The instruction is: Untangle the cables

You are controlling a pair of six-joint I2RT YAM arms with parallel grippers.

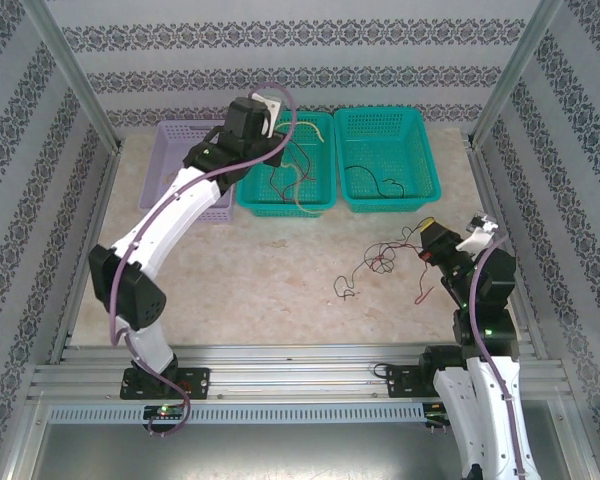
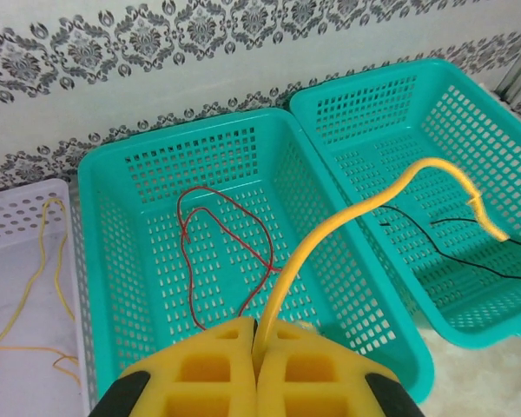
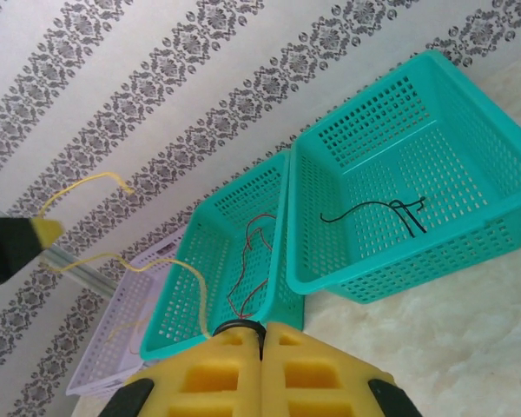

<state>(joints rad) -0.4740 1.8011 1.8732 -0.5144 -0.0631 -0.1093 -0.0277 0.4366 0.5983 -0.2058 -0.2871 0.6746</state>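
While left gripper (image 2: pixel 256 334) pinches a yellow cable (image 2: pixel 347 213) above the centre-frame teal basket (image 2: pixel 217 156), right gripper (image 3: pixel 261 334) closed, sorting is mid-step: next, likely swing left to purple basket (image 2: pixel 17 208).

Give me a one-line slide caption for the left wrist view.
Left gripper shut on a yellow cable over a teal basket holding a red cable.

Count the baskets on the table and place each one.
3: the lavender basket at the far left, the middle teal basket beside it, the right teal basket next along. None looks hidden.
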